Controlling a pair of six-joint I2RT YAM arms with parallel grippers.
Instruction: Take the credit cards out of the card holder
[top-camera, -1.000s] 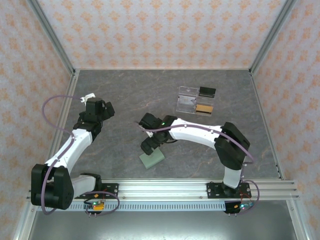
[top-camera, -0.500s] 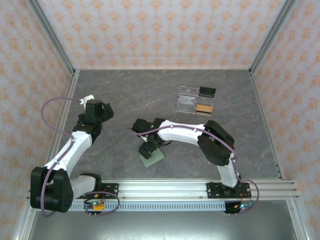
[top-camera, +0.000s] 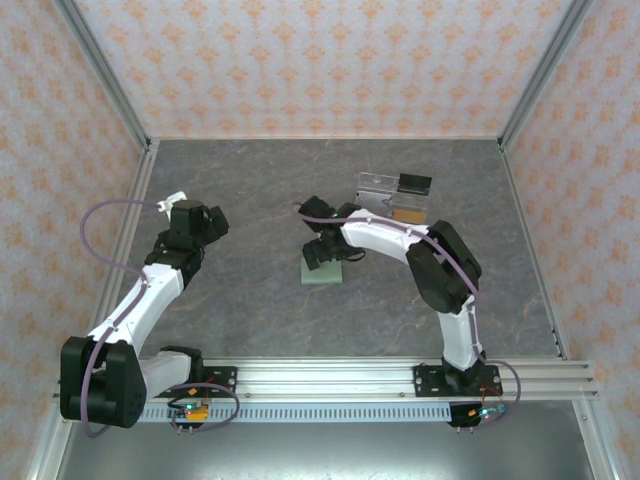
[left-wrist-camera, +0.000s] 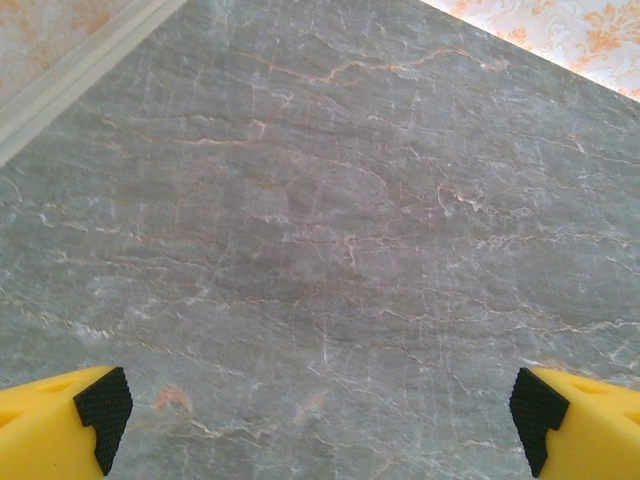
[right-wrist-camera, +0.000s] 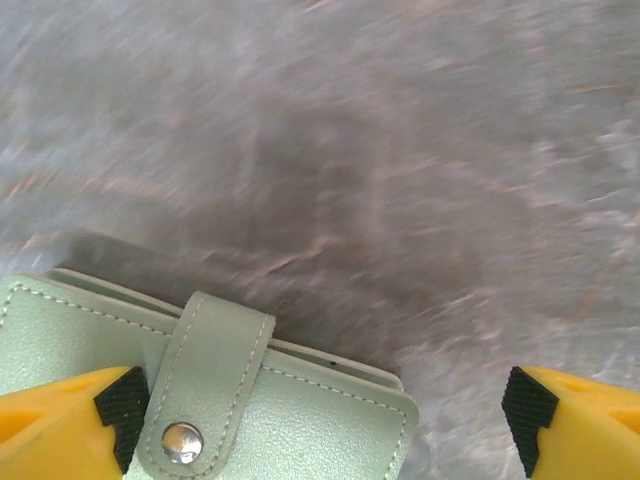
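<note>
Card holder (top-camera: 322, 277) seen lying flat mid-table, closed, strap (right-wrist-camera: 205, 385) snapped down; cards judged not yet drawn. Right gripper (right-wrist-camera: 325, 420) poised over it, jaws spread wide, one pad (right-wrist-camera: 120, 405) overlapping holder's edge, other well clear; nothing clamped. Left gripper (left-wrist-camera: 320, 415) spread wide over bare table (top-camera: 250, 190), well apart. Opening step judged in hand: holder to be pinned, strap unsnapped next.

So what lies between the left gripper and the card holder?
That stretch is bare table in the top view, from the left gripper to the card holder.
</note>
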